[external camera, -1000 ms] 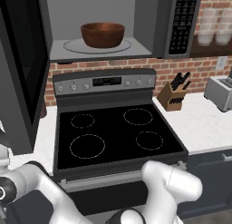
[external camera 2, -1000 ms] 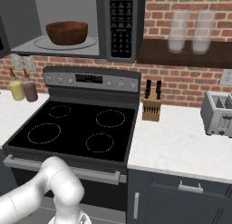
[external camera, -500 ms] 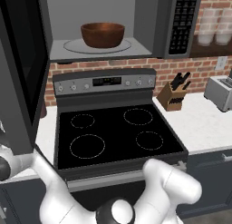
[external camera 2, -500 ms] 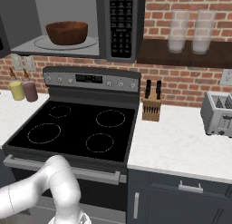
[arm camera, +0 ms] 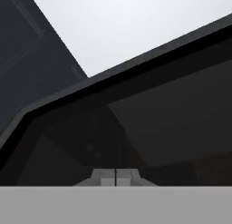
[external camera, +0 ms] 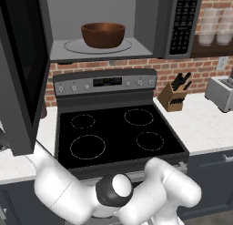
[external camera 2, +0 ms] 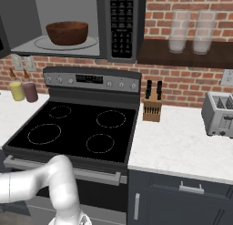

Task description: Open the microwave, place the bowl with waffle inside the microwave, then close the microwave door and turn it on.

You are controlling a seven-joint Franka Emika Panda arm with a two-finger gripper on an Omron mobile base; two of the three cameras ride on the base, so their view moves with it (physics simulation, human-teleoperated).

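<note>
Microwave (external camera: 136, 23) stands open above the stove (external camera: 116, 135), its light grey cavity showing a round glass turntable (external camera: 98, 47). On that turntable sits the bowl (external camera: 103, 34); what lies inside the bowl cannot be made out. The microwave door (external camera: 20, 69) is swung out wide at the left. In the hand view the end effector (arm camera: 115, 177) has its two tips pressed together, closed on nothing, right up against the door's dark panel (arm camera: 149, 128).
</note>
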